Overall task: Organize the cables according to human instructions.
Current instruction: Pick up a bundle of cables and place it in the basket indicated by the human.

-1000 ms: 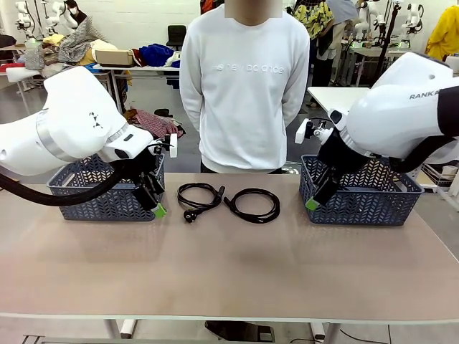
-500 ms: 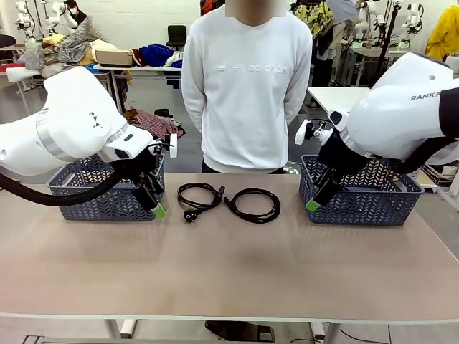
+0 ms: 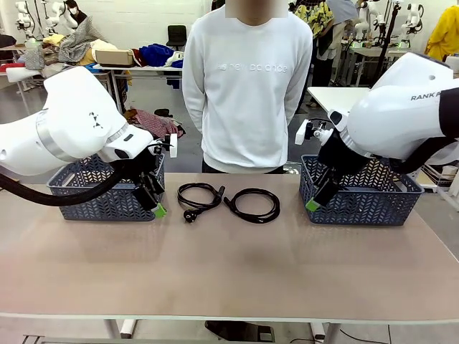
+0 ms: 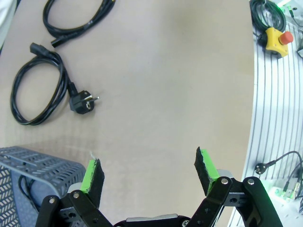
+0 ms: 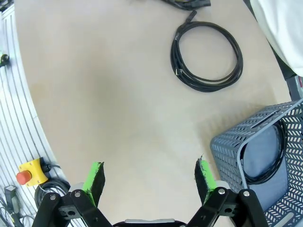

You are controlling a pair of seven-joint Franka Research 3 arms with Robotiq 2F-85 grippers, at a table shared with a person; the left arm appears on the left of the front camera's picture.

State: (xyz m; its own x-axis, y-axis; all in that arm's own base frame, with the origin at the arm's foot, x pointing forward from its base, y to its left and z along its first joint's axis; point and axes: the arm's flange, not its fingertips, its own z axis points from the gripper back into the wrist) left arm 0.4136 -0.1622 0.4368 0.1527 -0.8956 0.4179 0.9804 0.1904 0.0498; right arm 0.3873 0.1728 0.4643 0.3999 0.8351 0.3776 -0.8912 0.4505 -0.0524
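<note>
Cables (image 3: 179,192) lie flat on the tan tabletop (image 3: 237,272) near its far edge, between two grey baskets (image 3: 100,204) and before a person (image 3: 247,86), cluttered workshop behind. The plugged coil (image 3: 199,208) aims its plug (image 3: 189,215) at the robot's side; the plain coil (image 3: 277,208) stretches left-right. Left gripper (image 4: 149,170) and right gripper (image 5: 149,175) hover with fingers spread wide, empty.

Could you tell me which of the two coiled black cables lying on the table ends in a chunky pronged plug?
The thin black coiled cable nearer the left gripper; the other coil ends in small connectors.
</note>
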